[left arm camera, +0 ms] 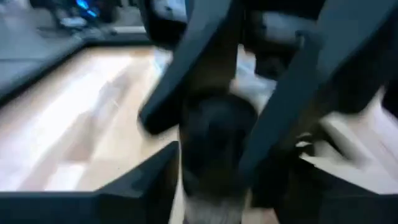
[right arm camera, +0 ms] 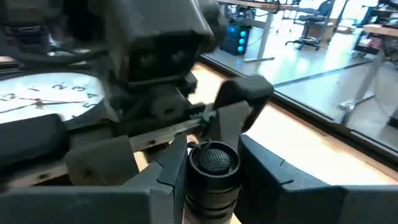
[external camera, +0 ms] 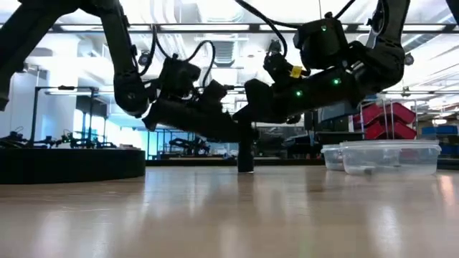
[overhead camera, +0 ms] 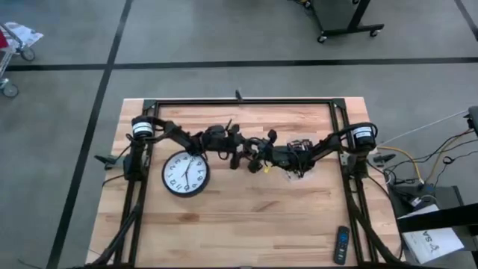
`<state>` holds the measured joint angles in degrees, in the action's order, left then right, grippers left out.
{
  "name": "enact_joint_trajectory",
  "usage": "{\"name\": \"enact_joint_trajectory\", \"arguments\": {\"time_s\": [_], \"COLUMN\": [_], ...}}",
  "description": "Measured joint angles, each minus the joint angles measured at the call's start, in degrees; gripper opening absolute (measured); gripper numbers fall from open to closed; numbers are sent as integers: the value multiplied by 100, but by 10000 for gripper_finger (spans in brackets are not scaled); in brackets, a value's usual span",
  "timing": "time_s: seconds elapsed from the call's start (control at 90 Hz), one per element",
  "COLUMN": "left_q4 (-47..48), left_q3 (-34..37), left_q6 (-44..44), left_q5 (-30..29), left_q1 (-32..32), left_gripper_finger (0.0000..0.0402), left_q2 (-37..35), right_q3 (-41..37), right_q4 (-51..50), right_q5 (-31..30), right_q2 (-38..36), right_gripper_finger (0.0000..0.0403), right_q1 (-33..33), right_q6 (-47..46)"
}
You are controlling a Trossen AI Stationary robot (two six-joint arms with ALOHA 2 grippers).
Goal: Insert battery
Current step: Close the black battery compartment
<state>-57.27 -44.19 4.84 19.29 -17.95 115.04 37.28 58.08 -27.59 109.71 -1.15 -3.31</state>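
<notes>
Closest to the right wrist camera stands a dark, ribbed cylinder with a mesh top (right arm camera: 213,171), upright between the right gripper (right arm camera: 214,177) fingers, which close on its sides. It looks like a small flashlight or similar battery-powered body; whether it is the battery itself or the housing cannot be told. In the low view the same cylinder (external camera: 245,154) stands on end, its base touching the desk (external camera: 229,215), probably held vertical so that its open end stays accessible from above.

From the high view, both arms meet near the middle of the desk (overhead camera: 246,224): the left gripper (overhead camera: 240,155) reaches in from the left, the right gripper (overhead camera: 261,158) from the right, almost touching. The left wrist view shows the left gripper (left arm camera: 214,158) with its fingers set narrowly around a dark rounded object (left arm camera: 217,143), seemingly the same cylinder or a part going into it; too blurred to say which. Two grippers on one item suggests one steadies while the other aligns.

A wall clock (overhead camera: 185,173) lies face up beside the left arm, a clear plastic container (external camera: 380,156) sits off to the side, and a remote control (overhead camera: 341,244) rests near the desk's front edge.
</notes>
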Motion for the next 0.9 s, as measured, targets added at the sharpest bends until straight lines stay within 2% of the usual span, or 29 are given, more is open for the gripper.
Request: {"name": "enact_joint_trajectory", "arguments": {"time_s": [0.1, 0.2, 0.356, 0.467, 0.622, 0.9], "left_q4": [-32, -48, -81, -80, -75, -69], "left_q3": [91, 173, 219, 193, 193, 193], "left_q6": [93, 333, 785, 875, 988, 1024], "left_q5": [547, 1242, 2188, 2666, 3065, 3073], "left_q1": [-229, -418, -528, -549, -558, -560], "left_gripper_finger": [244, 252, 241, 223, 196, 125], "left_q2": [-15, 4, 7, 7, 11, 11], "right_q3": [0, 0, 0, 0, 0, -4], "right_q4": [0, 13, 45, 69, 126, 166], "right_q5": [90, 350, 1199, 1557, 2026, 2244], "right_q2": [0, 0, -4, -4, -4, -2], "right_gripper_finger": [91, 91, 91, 91, 91, 91], "right_q1": [-2, -9, -112, -168, -199, -225], "right_q6": [-25, 28, 29, 58, 126, 233]}}
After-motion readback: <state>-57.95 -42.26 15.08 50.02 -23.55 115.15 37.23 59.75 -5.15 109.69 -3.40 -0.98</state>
